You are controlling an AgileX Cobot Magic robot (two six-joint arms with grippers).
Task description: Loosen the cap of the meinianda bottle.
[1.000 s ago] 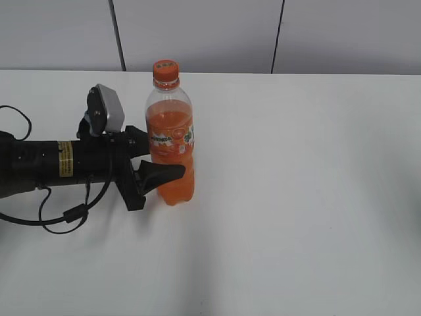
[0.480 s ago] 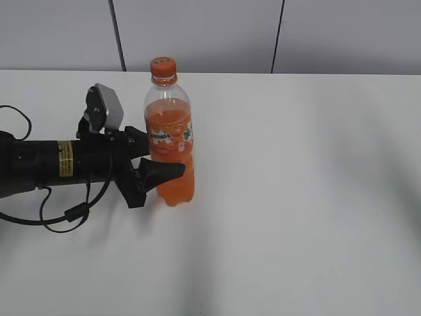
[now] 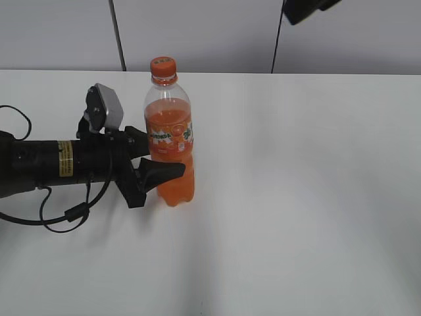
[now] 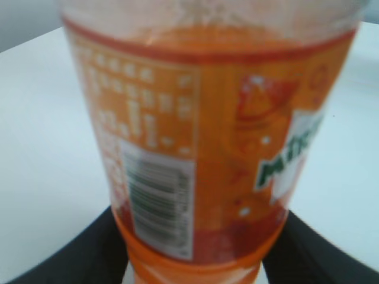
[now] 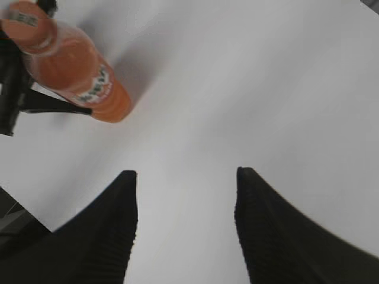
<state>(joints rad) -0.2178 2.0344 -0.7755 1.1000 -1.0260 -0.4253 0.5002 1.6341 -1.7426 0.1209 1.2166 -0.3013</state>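
Note:
The meinianda bottle (image 3: pixel 170 145) stands upright on the white table (image 3: pixel 296 197), with orange liquid, an orange label and the orange cap (image 3: pixel 163 66) on top. My left gripper (image 3: pixel 164 159) comes in level from the left and is shut on the bottle's lower body; the left wrist view shows the label (image 4: pixel 201 148) close up between the two black fingers (image 4: pixel 195 263). My right gripper (image 5: pixel 186 177) is open and empty, high above the table; only a dark part of it (image 3: pixel 308 9) shows at the top edge of the exterior view. From it I see the bottle (image 5: pixel 89 77) and cap (image 5: pixel 26 21) below, far left.
The left arm's black body and cable (image 3: pixel 59 164) lie along the table's left side. A grey panelled wall (image 3: pixel 210 33) stands behind the table's far edge.
A dark part of the right arm has come into the top of the exterior view. The bottle has shifted very slightly in the left gripper's hold.

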